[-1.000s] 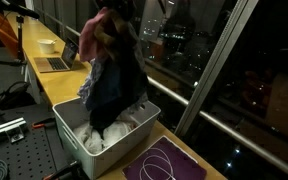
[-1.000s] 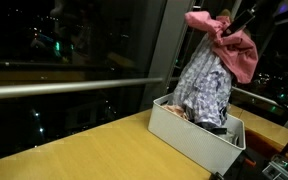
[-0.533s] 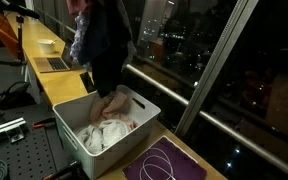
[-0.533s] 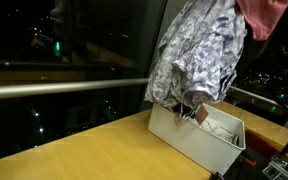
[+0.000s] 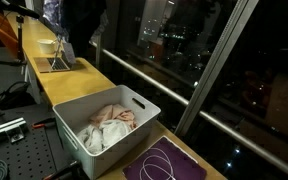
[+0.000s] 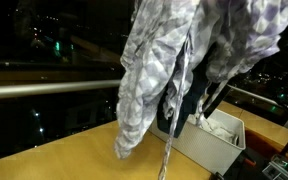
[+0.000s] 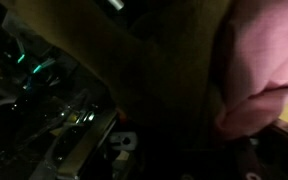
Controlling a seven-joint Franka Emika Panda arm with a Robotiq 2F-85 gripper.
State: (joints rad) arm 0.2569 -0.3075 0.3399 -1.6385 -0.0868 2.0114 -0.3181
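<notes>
The claw (image 7: 125, 141) looks black, details too dark.

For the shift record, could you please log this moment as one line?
patterned garment: held aloft, clear of bin | bin: on table, pale cloths inside

A bin (image 5: 76, 142) is set on the surface (image 5: 62, 92), cloths (image 5: 109, 124) lying in it. A laptop (image 5: 56, 63) is placed behind it, a mat (image 5: 176, 166) before it. Garments (image 6: 184, 55) are hung above.
</notes>
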